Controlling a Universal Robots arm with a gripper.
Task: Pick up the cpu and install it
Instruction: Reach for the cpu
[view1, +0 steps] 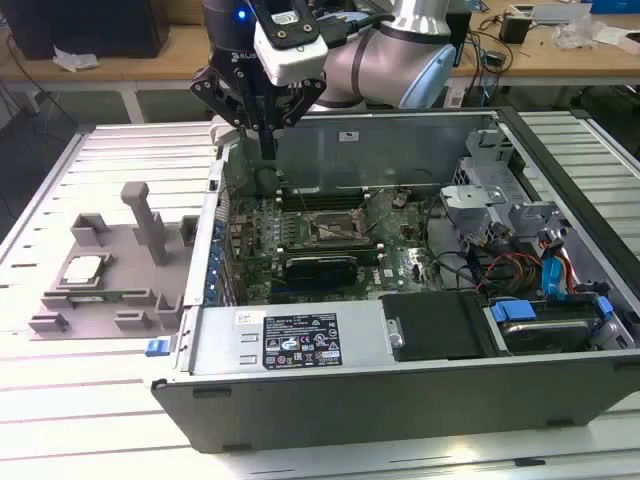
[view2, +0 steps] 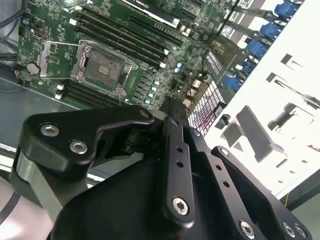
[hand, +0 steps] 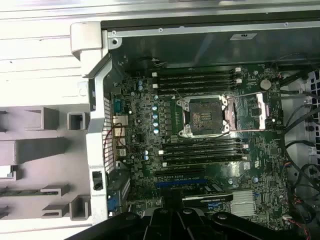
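In the exterior view, the cpu (view1: 83, 268) lies flat with its shiny face up in a recess of the grey fixture (view1: 135, 272). The fixture sits on the slatted worktop (view1: 90, 410), to the exterior view's left of the open computer case (view1: 300, 390). The jaws hang well apart from the chip, above the case's back corner on the fixture's side. They are drawn together to a narrow tip and hold nothing. The chip is square, so neither side is the longer, and its edges run in line with the fixture's edges. I cannot tell which corner carries its mark.

In the second wrist view the jaws loom black in front, pressed close. Past them the motherboard (view2: 150, 60) lies at a slant. Its socket (view2: 102, 67) is bare and its metal frame (view2: 52, 59) is swung back. The fixture's upright post (view2: 255, 132) stands in bright glare.

The first wrist view looks nearly straight down on the same socket (hand: 206, 116). It sits between rows of memory slots (hand: 200, 80), with the frame (hand: 252, 112) lying open beside it. The fixture's grey blocks (hand: 45, 150) stand just outside the case wall (hand: 97, 150).
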